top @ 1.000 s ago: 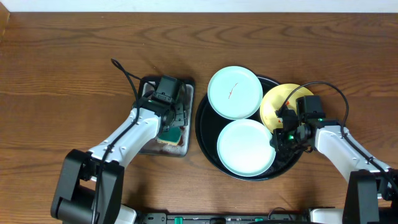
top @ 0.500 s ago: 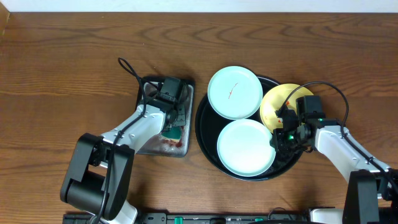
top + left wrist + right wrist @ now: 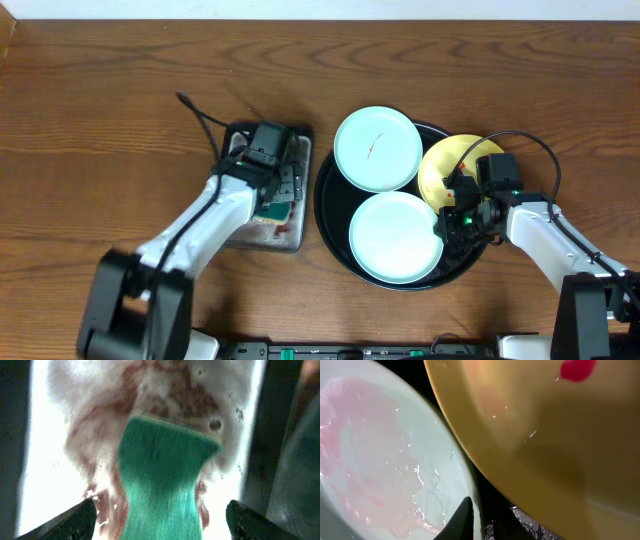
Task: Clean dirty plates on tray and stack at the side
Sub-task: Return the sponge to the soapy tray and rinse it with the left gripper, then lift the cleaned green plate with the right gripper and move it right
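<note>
The left hand is open around a green sponge in the soapy pan. The right hand is by the yellow plate; I cannot tell its grip.

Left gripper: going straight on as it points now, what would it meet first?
Probably the green sponge in the pan: it lies loose between the left gripper's open fingers. Depth is unclear.

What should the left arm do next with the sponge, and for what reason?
Probably lift the sponge out of the grey pan toward the tray: it sits in foamy reddish water, while the far pale plate shows a red smear.
</note>
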{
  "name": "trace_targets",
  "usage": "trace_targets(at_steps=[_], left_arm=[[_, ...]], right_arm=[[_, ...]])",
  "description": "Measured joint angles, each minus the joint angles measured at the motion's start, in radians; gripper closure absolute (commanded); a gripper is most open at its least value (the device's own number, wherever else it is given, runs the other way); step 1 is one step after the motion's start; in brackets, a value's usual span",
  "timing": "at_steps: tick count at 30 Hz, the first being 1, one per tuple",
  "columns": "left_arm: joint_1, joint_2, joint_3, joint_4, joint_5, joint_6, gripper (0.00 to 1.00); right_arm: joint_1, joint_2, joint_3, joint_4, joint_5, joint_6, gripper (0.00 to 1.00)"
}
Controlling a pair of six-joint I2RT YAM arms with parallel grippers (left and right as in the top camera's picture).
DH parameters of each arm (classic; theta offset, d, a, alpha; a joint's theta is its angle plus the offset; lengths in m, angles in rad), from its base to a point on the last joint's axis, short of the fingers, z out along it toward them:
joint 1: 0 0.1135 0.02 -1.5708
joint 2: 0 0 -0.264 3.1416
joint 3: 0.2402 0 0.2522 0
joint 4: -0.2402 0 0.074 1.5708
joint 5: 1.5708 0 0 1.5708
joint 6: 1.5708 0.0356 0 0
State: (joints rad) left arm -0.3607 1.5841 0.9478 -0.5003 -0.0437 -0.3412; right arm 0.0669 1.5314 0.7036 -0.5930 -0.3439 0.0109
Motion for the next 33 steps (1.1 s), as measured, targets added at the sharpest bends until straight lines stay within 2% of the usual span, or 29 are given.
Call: trace_targets(at_steps=[7, 13, 18, 24, 33], left_arm=[[0.0, -0.09, 0.002, -0.146, 0.011, -0.025, 0.16], [0.0, -0.089, 0.002, -0.154, 0.011, -0.028, 0.16], [0.0, -0.089, 0.002, -0.155, 0.011, -0.028, 0.16], [0.0, -0.089, 0.002, -0.154, 0.011, -0.028, 0.16], [0.0, -0.089, 0.002, -0.148, 0.011, -0.028, 0.16]], right_arm=[[0.0, 0.0, 0.0, 0.012, -0.04, -0.013, 0.99], [0.0, -0.023, 0.001, -0.031, -0.086, -0.023, 0.99], [0.0, -0.141, 0.013, -0.058, -0.037, -0.023, 0.99], [0.032, -0.317, 0.021, -0.055, 0.139, 0.004, 0.99], [0.269, -0.421, 0.023, -0.042, 0.526, 0.04, 0.99]])
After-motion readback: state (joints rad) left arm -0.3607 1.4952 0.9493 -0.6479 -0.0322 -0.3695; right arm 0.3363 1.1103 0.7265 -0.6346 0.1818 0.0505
